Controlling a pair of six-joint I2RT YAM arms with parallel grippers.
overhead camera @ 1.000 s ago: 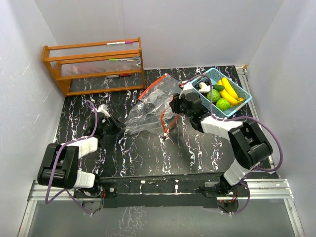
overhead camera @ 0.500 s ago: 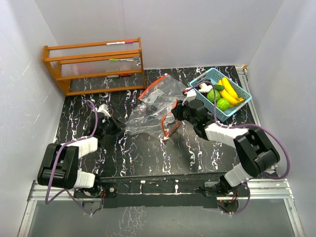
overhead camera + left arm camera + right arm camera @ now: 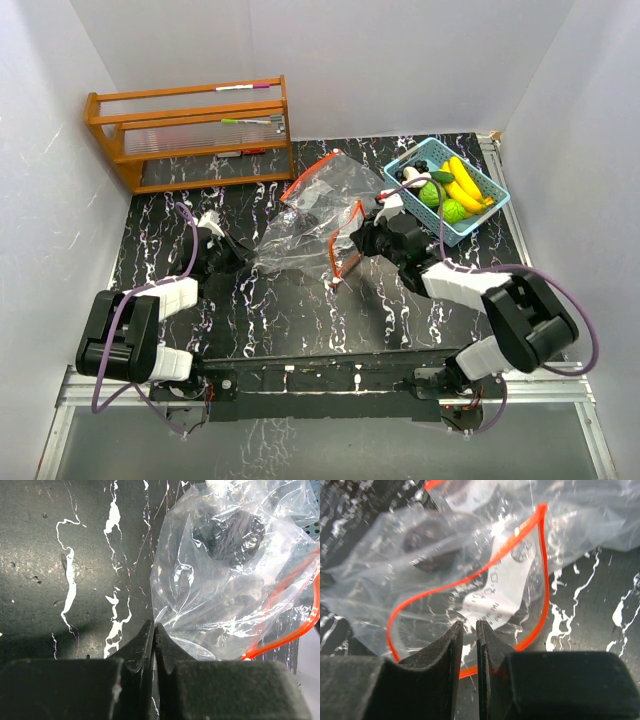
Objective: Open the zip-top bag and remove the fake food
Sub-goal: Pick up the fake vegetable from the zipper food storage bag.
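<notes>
The zip-top bag lies on the counter, a grape cluster inside; bananas and green fruits sit in the blue basket. My left tool is closed, pinching the bag's corner. My right tool is almost closed at the orange rim; I cannot tell whether it grips

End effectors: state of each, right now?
Left end effector: closed, pinching a corner of the bag.
Right end effector: nearly closed at the bag mouth; whether it grips cannot be told.
</notes>
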